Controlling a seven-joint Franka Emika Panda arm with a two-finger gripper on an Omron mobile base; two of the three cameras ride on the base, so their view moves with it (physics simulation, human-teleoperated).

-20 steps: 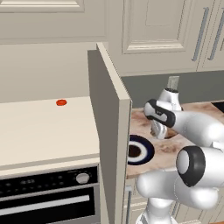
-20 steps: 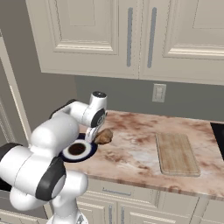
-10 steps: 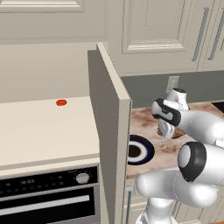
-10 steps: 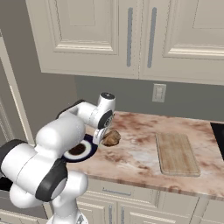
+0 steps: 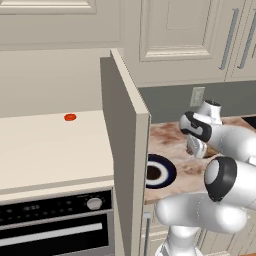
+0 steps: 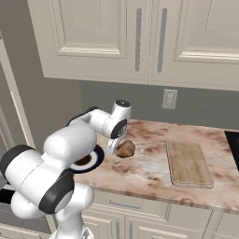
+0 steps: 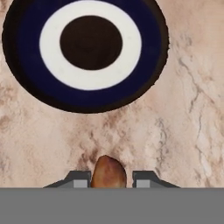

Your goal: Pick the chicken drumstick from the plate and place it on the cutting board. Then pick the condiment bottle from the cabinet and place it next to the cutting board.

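The gripper (image 7: 108, 178) is clamped on the drumstick (image 6: 125, 148), which hangs above the counter (image 6: 149, 170) between the plate (image 7: 85, 52) and the board (image 6: 188, 163). Advice: carry it level and release low over the board's middle. Plate: empty. Cabinet (image 5: 122, 150): door open, small red item visible inside.

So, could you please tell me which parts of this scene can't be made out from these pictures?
- Chicken drumstick: in the hand view the grey gripper body cuts it off between the fingertips; in the right base view the gripper covers its near end.
- Plate: in the left base view the open cabinet door hides its left part.
- Plate in the right base view: the arm covers most of it.
- Cutting board: surface grain too small to read.
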